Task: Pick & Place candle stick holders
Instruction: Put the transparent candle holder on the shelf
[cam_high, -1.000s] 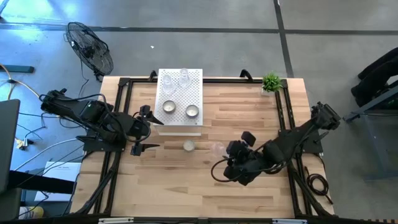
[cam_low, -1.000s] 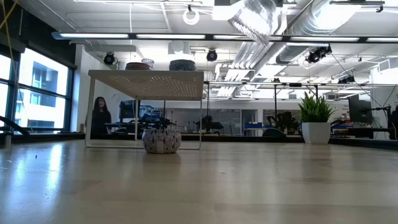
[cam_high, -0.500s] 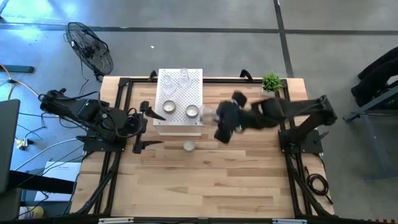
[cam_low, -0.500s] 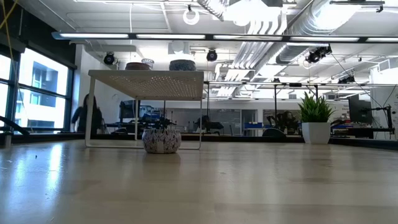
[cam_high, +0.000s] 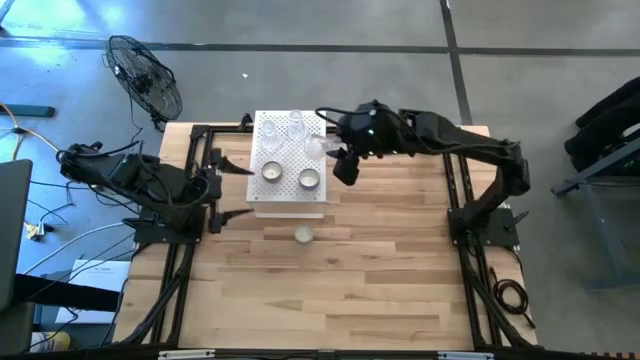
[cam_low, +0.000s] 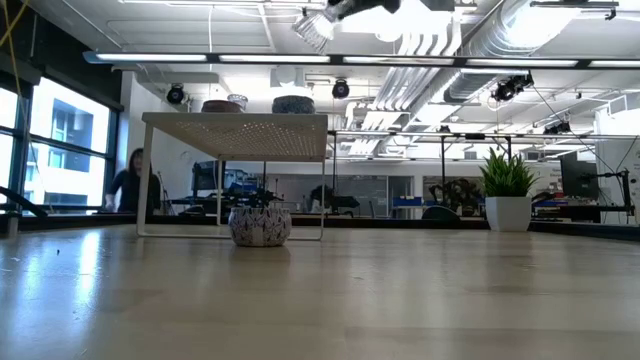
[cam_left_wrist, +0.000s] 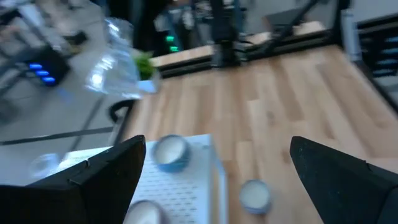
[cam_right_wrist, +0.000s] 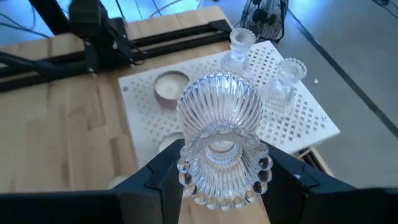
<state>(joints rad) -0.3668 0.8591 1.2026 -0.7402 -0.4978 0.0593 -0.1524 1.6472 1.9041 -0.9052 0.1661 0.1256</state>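
High view: the right claw is out over the right edge of the white box, its fingers part-closed around 1 clear glass holder, carried above the box top. On the box I count 4 more: 2 clear glass ones side by side at the back, and 2 round silver cups, one to the left and one to the right. A 3rd silver cup sits alone on the desk, just in front of the box. That makes 6 in all. The left claw waits beside the box's left edge, fingers spread wide, nothing in them. 1 small potted plant stands at the desk's far right corner.

Low view: the box reads as a raised perforated platform, with 2 round cups showing on top and 1 cup on the desk in front of it. The carried glass piece hangs high above. A person is far back in the room.

Left wrist view: 2 wide-apart dark fingers, with blurred silver cups on the box corner and 1 on the desk.

Right wrist view: the ribbed, bead-rimmed glass holder sits clamped between the 2 fingers, directly over the box; the 2 clear ones and 1 silver cup lie beyond.
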